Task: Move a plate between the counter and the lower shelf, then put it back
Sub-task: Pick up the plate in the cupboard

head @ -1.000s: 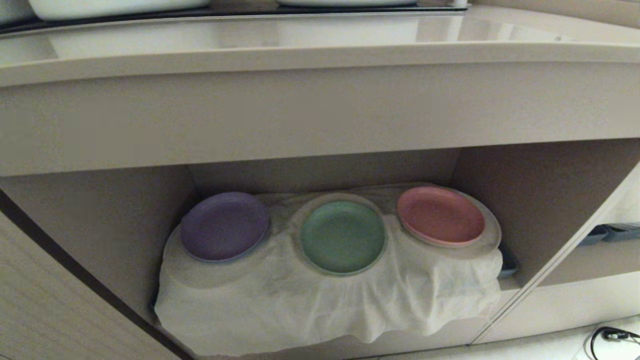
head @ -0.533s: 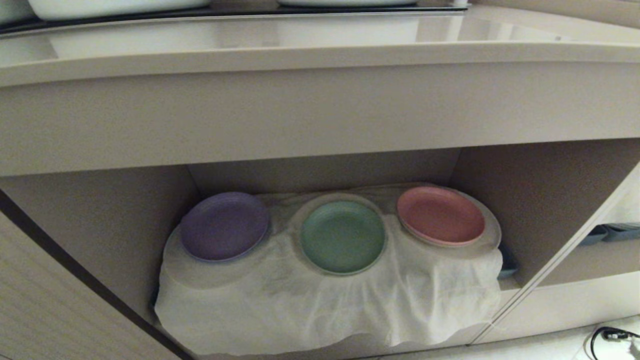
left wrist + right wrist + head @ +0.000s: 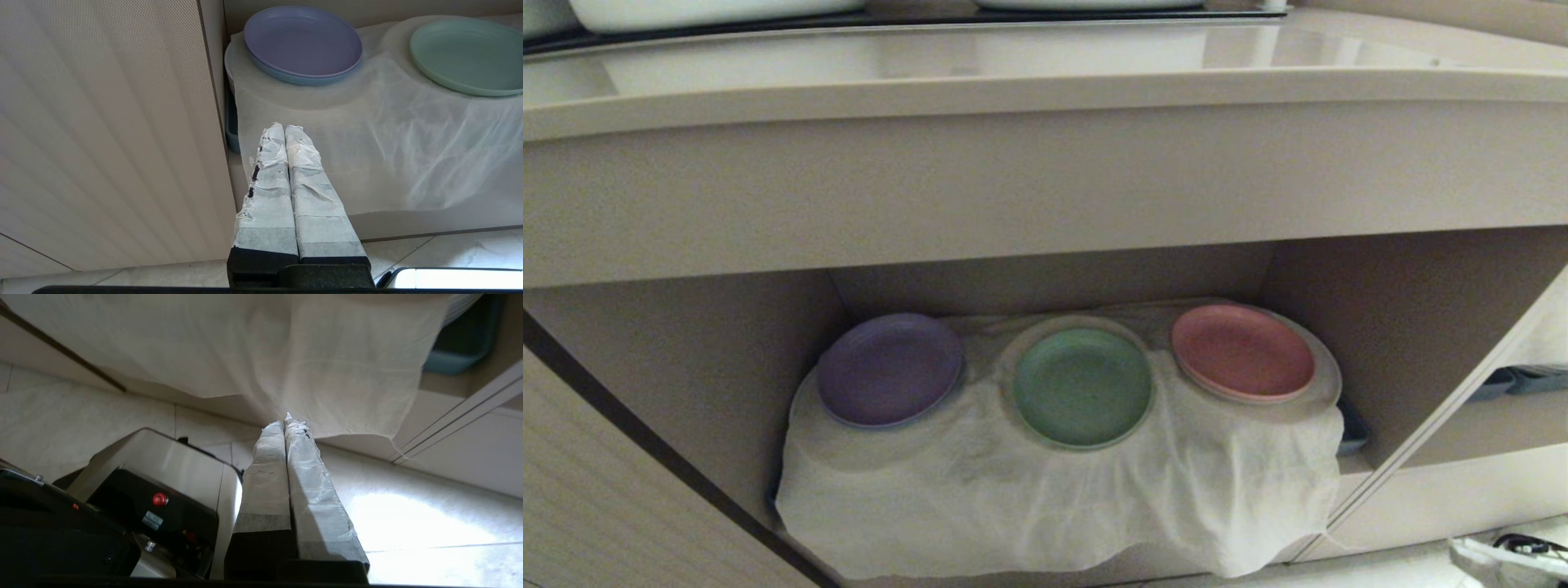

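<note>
1. Here, in the head view, the plate (image 3: pixel 1083 387) lies flat on the white cloth (image 3: pixel 1045 498) in the lower shelf (image 3: pixel 1405 327), between the purple plate (image 3: pixel 889 369) and the pink plate (image 3: pixel 1241 351), apart from both. The counter (image 3: pixel 1045 90) runs above. Only the right gripper's fingertips show, at the bottom right.
2. In the left wrist view, the left gripper (image 3: pixel 285 130) hangs low beside the shelf's front, its taped fingers pressed together and holding nothing. The purple plate sits on a blue one (image 3: pixel 302 77).
3. In the right wrist view, the right gripper (image 3: pixel 288 422) points up at the cloth's hanging edge — fingers shut together, empty.

The plate looks light, stiff and matte, so probably not slippery. Its low raised rim at the near edge seems the place to pinch it, though the soft cloth may get caught in the grip.
</note>
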